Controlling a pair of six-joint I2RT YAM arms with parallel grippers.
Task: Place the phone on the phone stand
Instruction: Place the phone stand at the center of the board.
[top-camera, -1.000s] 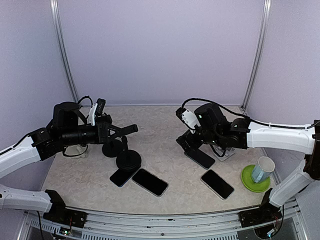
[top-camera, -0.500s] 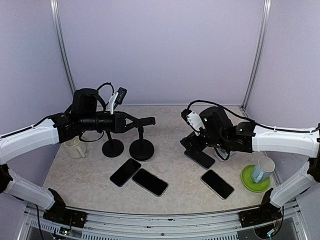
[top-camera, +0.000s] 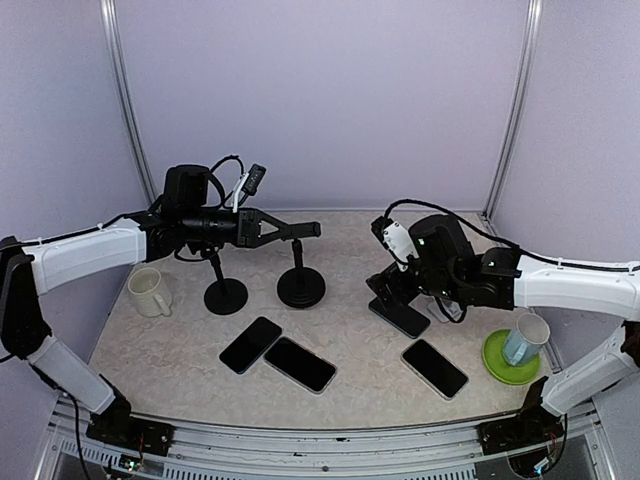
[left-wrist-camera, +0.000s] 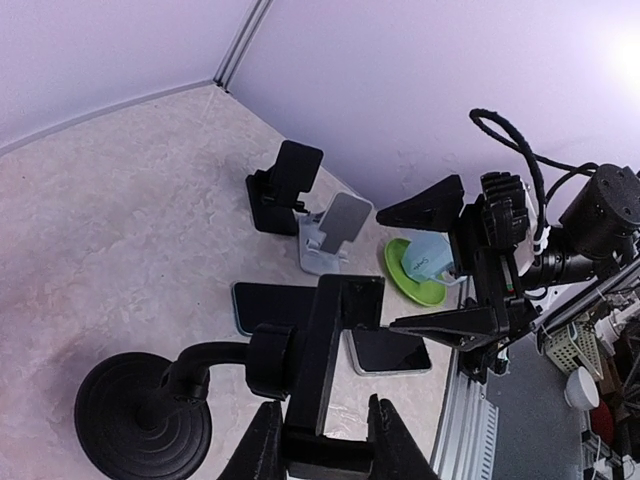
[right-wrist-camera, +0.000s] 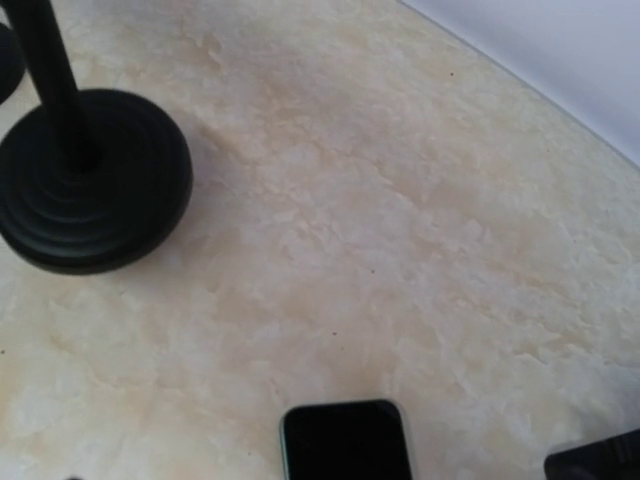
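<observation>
My left gripper is shut on the cradle of a black phone stand, whose round base rests on the table at centre back. In the left wrist view my fingers clamp the cradle's lower edge, with the base to the left. Three dark phones lie flat near the front: two side by side and one further right. My right gripper hovers well above the table at centre right, holding nothing. Its wrist view shows one phone's end and the stand base.
A second black round-base stand stands left of the held one. A black folding stand and a white one sit under my right arm. A cup on a green coaster is far right, and a cream mug far left.
My left gripper has carried the stand rightward and toward the back, its base moving from beside the phones to centre back. My right arm has shifted slightly right.
</observation>
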